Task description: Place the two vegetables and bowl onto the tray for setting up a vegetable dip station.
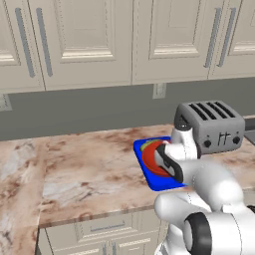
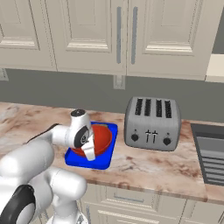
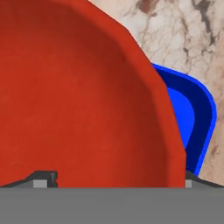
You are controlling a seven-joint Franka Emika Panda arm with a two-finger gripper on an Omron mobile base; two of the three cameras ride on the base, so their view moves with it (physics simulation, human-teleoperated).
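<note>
Bowl [image 2: 103, 136] sits on the tray [image 2: 94, 164], mid-desk near the front edge and just left of the toaster [image 2: 152, 122]; something yellow-green [image 1: 148, 144] peeks past the bowl's back rim, probably a vegetable, can't confirm. Gripper [image 3: 113, 178] is right over the bowl with one tip showing at each side, so it looks spread wide, but I can't tell if it's clamping the bowl or clear of it. Bowl reads as rigid, light, smooth and likely slippery, so pinch the rim wall across its thickness, not the whole width.
</note>
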